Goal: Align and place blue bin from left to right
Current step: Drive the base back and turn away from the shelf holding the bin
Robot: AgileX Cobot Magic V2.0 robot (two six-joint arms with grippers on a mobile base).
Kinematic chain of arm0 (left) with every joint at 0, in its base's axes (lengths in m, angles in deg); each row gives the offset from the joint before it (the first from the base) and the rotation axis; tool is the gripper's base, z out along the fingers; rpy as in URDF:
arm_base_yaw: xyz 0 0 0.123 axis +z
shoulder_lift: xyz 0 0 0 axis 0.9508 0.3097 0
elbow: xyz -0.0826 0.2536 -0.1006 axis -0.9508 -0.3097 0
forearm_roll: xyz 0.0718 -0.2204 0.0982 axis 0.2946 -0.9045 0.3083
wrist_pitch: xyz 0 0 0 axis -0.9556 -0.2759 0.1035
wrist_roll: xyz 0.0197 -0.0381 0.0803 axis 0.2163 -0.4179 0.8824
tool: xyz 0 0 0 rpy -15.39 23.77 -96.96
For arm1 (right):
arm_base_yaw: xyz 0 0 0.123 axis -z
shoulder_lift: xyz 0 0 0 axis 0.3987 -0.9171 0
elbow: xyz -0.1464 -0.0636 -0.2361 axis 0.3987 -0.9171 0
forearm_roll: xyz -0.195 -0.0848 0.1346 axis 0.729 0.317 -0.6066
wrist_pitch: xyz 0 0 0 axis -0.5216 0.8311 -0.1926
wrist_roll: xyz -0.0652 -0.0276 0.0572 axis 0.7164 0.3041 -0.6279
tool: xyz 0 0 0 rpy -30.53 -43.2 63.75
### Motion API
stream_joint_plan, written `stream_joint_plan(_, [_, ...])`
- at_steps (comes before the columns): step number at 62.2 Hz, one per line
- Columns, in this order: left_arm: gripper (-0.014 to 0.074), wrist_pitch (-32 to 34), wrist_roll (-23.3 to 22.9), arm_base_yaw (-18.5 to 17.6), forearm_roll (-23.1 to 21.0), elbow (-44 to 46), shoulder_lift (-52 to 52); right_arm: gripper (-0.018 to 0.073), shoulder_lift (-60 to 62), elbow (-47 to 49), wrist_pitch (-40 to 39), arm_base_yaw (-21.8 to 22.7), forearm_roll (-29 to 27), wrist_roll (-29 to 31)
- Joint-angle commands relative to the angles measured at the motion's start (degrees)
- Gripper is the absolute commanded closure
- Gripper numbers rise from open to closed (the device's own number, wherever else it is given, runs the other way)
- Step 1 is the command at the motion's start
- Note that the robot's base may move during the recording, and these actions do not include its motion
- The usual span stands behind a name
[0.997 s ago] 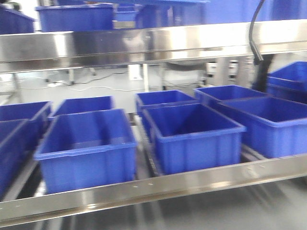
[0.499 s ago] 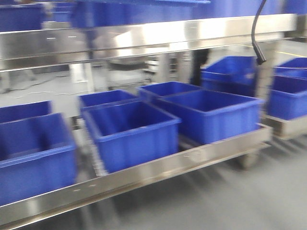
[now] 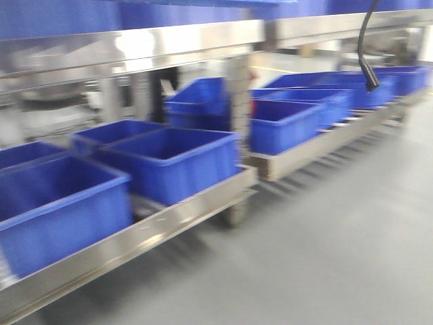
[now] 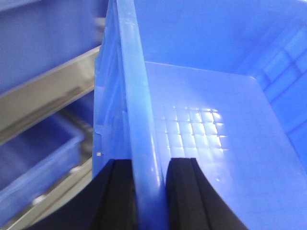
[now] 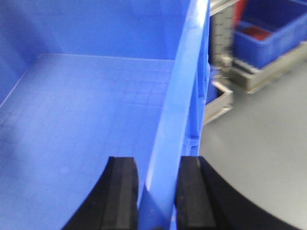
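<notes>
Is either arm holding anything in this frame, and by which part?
Both grip a blue bin: the left end effector pinches the top edge of its left wall, the right end effector the top edge of its right wall.

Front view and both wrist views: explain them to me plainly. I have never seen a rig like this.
This is a wheeled robot with two arms, each ending in a two-fingered hand with a camera at the wrist. The blurred front view looks out at a steel rack whose low shelf carries open blue bins, above a grey floor. The left wrist view looks along the left hand, whose black fingers pinch one wall of the held bin. The right wrist view shows the right hand pinching a wall likewise, probably the same bin's opposite side. It looks empty.
</notes>
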Motion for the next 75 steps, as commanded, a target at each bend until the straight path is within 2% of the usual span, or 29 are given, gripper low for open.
stream_joint_plan(1, [0.0707, 5.85, 0.96, -0.85, -4.59, 1.31, -1.41, 0.0712, 1.78, 0.64, -11.84, -0.80, -2.80, 2.38])
stream_joint_plan(75, [0.0707, 5.85, 0.96, -0.85, -4.59, 1.31, -1.41, 0.0712, 1.78, 0.64, -11.84, -0.80, -2.80, 2.38])
